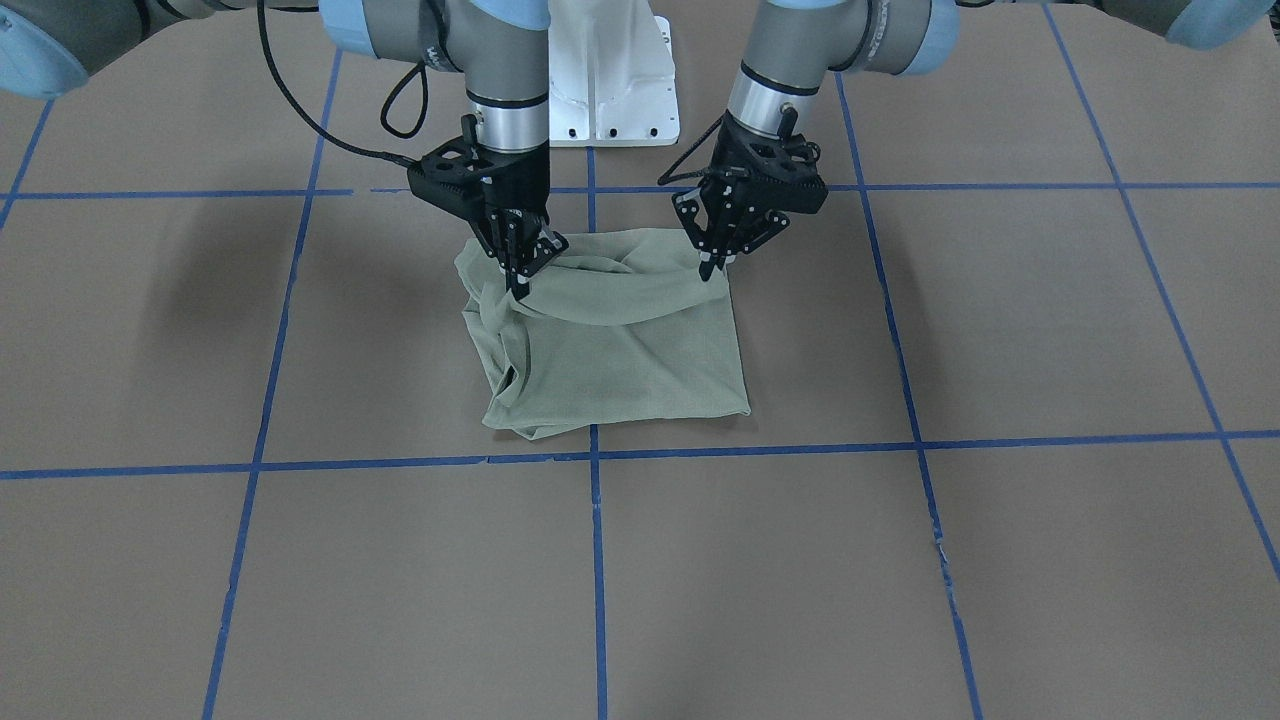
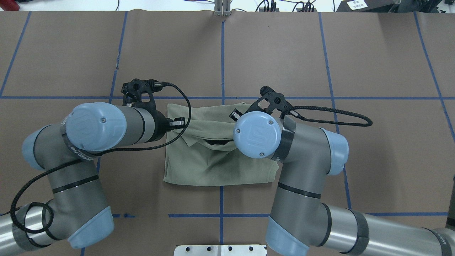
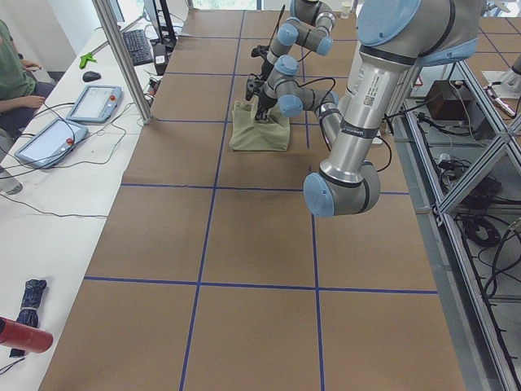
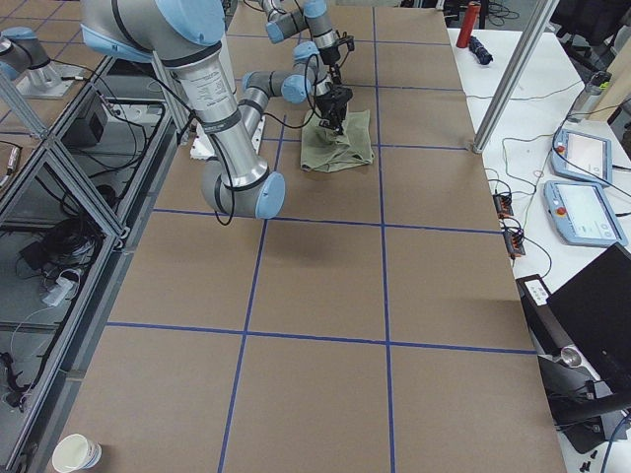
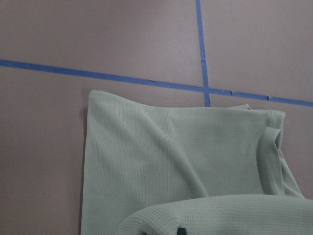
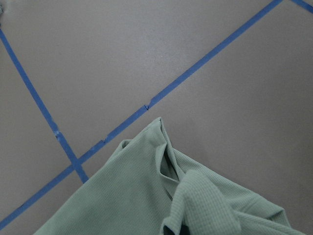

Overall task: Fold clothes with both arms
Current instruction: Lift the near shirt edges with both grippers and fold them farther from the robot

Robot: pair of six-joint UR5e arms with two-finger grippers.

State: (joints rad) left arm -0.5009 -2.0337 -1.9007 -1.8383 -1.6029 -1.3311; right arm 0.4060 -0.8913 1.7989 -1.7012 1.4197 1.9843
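Observation:
The pale sage-green shirt (image 1: pixel 640 350) lies folded into a rough square on the brown table (image 1: pixel 1000 330). It also shows in the overhead view (image 2: pixel 213 167). My left gripper (image 1: pixel 712 264) is shut on the shirt's edge nearest my base, at one corner. My right gripper (image 1: pixel 520 275) is shut on the same edge at the other corner. Both hold that edge lifted a little, and it sags between them. In the left wrist view the shirt (image 5: pixel 171 156) rises to the bottom of the frame. In the right wrist view a bunched fold (image 6: pixel 200 200) does the same. The collar and tag are hidden.
The white pedestal base (image 1: pixel 610 80) stands just behind the shirt. Blue tape lines (image 1: pixel 596 560) cross the brown table cover. A side table with tablets (image 3: pixel 94 102) and a metal post (image 3: pixel 122 57) stand along the far side. A paper cup (image 4: pixel 77 453) sits on the table near one end.

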